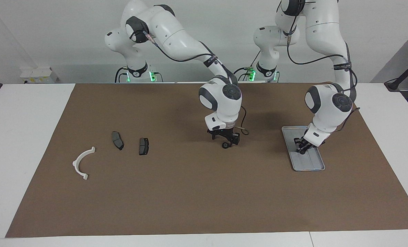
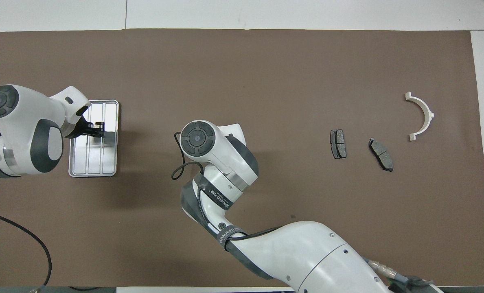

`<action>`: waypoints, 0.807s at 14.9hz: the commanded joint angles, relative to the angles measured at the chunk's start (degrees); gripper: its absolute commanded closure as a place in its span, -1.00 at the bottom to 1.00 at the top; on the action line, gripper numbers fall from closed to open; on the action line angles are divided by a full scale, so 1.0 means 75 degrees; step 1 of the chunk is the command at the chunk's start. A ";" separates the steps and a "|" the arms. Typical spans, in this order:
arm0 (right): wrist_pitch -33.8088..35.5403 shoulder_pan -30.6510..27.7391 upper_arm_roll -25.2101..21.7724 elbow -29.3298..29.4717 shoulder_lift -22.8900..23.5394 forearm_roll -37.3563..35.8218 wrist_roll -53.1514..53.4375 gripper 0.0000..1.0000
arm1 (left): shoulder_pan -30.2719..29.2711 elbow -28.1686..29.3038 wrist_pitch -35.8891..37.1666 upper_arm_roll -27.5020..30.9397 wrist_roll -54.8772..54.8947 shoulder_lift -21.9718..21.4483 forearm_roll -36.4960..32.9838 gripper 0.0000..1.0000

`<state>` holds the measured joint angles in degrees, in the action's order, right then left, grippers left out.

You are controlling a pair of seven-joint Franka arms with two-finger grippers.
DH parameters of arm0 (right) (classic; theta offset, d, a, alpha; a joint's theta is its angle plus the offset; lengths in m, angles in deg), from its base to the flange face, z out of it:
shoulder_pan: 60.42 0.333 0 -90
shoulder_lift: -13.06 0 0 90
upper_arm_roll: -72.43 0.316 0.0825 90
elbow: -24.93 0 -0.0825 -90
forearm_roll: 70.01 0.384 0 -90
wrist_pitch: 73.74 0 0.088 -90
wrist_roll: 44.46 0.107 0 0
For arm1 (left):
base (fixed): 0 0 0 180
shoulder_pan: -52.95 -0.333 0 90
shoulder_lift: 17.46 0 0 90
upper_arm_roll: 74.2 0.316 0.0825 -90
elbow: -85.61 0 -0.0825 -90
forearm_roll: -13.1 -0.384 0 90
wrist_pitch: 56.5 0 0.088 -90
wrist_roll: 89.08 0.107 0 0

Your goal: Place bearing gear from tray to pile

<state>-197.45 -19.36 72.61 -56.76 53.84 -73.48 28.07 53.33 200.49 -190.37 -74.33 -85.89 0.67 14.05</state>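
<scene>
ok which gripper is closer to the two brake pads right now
The right gripper, over the middle of the mat with nothing at its tips. The brake pads lie toward the right arm's end. The left gripper is over the tray at the left arm's end.
</scene>
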 commanded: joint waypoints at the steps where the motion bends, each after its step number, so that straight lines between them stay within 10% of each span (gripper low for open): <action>1: 0.0158 -0.0038 0.0046 0.0484 0.0327 -0.0100 0.0173 -0.84 | 0.0054 0.0199 -0.0138 0.0040 0.0126 -0.0156 0.0131 1.00; 8: 0.0264 -0.0073 0.0046 0.0744 0.0445 -0.0088 0.0173 -0.62 | -0.0027 -0.0503 0.0845 0.0005 0.0185 -0.0284 0.0131 1.00; 12: 0.0311 -0.0108 0.0046 0.0896 0.0515 -0.0065 0.0173 -0.09 | -0.0016 -0.0587 0.0858 0.0028 0.0173 -0.0308 0.0131 1.00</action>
<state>-195.79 -19.61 72.56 -52.59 55.80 -73.48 28.08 53.32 195.96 -184.82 -74.35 -85.83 -1.11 14.06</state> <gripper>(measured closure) 0.247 0.775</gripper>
